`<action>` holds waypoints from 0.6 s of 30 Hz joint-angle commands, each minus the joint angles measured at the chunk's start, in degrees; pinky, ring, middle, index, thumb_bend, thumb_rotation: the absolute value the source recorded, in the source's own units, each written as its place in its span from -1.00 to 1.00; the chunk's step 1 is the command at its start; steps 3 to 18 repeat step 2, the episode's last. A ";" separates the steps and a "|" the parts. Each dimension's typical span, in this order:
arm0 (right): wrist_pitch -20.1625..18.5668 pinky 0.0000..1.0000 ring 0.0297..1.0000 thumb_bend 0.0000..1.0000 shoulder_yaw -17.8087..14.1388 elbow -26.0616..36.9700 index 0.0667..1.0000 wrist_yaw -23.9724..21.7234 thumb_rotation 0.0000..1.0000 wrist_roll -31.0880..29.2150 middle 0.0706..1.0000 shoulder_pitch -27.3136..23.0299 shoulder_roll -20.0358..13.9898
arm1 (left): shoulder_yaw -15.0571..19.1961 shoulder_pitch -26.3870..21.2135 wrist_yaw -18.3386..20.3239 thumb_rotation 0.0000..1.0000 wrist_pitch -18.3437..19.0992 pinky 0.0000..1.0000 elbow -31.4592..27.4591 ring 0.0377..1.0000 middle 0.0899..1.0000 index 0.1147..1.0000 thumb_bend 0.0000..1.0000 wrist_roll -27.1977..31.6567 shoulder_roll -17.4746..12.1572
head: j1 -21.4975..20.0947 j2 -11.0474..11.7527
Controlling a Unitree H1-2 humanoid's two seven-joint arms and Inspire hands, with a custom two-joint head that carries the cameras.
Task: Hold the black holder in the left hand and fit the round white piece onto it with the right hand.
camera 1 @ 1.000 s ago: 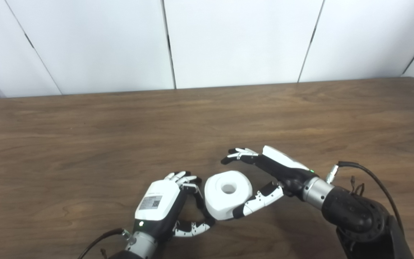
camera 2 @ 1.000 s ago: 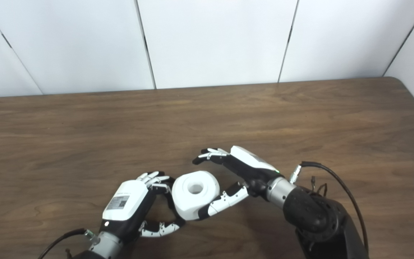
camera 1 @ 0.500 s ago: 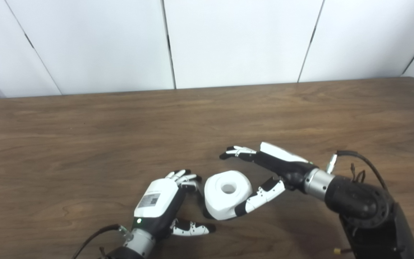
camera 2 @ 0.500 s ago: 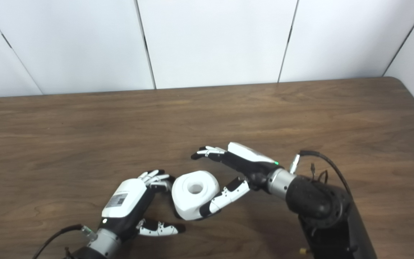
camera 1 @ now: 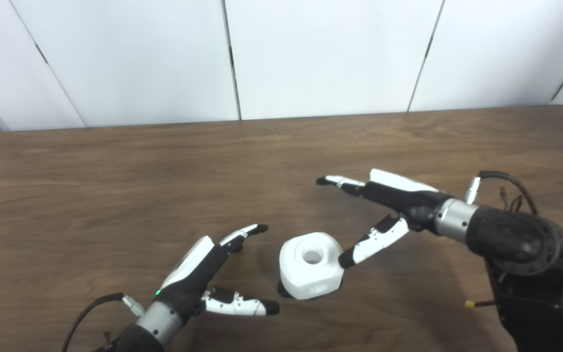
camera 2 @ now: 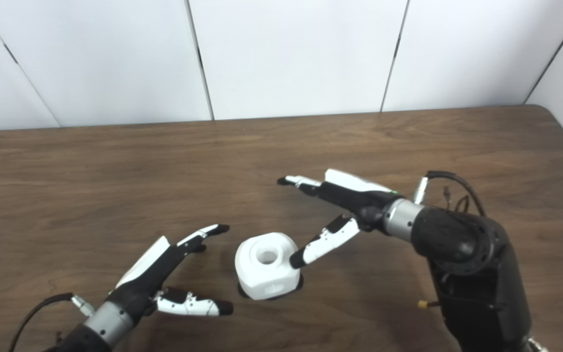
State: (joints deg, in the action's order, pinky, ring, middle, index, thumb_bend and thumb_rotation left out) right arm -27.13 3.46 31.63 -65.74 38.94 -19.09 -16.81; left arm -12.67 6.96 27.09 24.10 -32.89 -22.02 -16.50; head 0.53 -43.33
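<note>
White piece [camera 1: 312, 264]: seated on black holder [camera 1: 283, 290], which barely shows beneath it, standing on table [camera 1: 115, 186] between the hands. Left hand [camera 1: 203, 274], right hand [camera 1: 384, 205]: both spread wide, empty, clear of it. Step judged: release after fitting; next, arms withdraw without knocking it.

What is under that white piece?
A dark edge, seemingly the black holder, peeks out beneath the white piece. The rest is covered. Both hands are open and apart.

White round piece [camera 1: 311, 264]; dark brown wood-grain table [camera 1: 115, 186]; black-and-white hands; white wall panels [camera 1: 320, 54].
</note>
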 commanded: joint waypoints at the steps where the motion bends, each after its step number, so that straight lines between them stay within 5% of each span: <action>1: 0.21 1.00 1.00 1.00 -0.80 0.60 0.98 -4.14 0.04 -0.97 1.00 -2.43 -0.69 | 1.55 1.33 1.09 -0.46 2.69 0.81 -0.90 0.94 0.92 0.87 1.00 1.56 -1.35 | 0.02 0.01; 18: 0.21 1.00 1.00 1.00 -0.70 0.35 0.98 -4.17 0.05 -1.23 1.00 -2.73 -0.95 | 2.37 1.41 1.33 -0.46 2.75 0.79 -1.47 0.92 0.91 0.87 1.00 2.47 -1.70 | 0.01 0.15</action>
